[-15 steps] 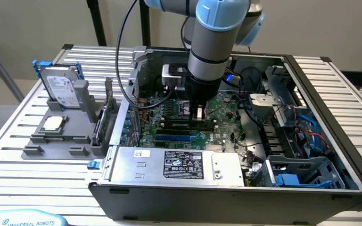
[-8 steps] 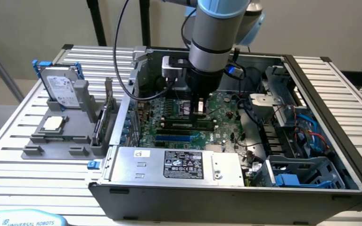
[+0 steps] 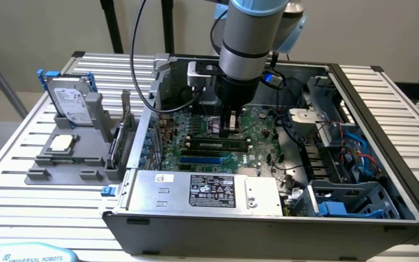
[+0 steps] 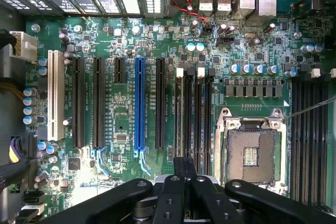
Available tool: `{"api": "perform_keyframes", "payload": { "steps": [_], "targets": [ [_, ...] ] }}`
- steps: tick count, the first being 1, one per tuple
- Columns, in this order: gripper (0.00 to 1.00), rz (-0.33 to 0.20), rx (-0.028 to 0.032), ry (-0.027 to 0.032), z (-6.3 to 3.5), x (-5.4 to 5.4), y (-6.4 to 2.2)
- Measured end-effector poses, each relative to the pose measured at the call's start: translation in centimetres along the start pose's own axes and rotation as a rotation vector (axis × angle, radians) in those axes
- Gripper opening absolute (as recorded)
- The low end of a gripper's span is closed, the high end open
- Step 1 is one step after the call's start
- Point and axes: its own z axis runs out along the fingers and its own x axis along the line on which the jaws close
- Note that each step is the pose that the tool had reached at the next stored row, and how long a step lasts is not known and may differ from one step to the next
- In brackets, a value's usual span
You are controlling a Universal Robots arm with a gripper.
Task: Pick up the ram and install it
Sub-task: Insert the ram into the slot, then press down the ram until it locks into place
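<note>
With the hand [image 4: 185,174] closed directly above the ram [image 3: 215,145] seated in its motherboard [image 3: 257,123] slot, installation appears in its seating step.

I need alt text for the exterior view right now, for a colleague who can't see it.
The robot arm reaches down into an open computer case, its fingers shut just above the motherboard, beside a ram stick seated in a slot. A hard drive and processor chip sit on a grey holder at the exterior view's left.

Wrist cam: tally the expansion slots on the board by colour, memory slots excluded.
White slot: 1
Blue slot: 1
Black slots: 4 (three long, one short)
Total: 6
</note>
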Motion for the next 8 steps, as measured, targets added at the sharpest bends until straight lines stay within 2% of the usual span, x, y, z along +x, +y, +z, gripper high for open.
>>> {"api": "perform_keyframes", "payload": {
  "steps": [8],
  "targets": [
    [0.11,0.0,0.0,-0.0001,0.0,0.0,0.0]
  ]
}}
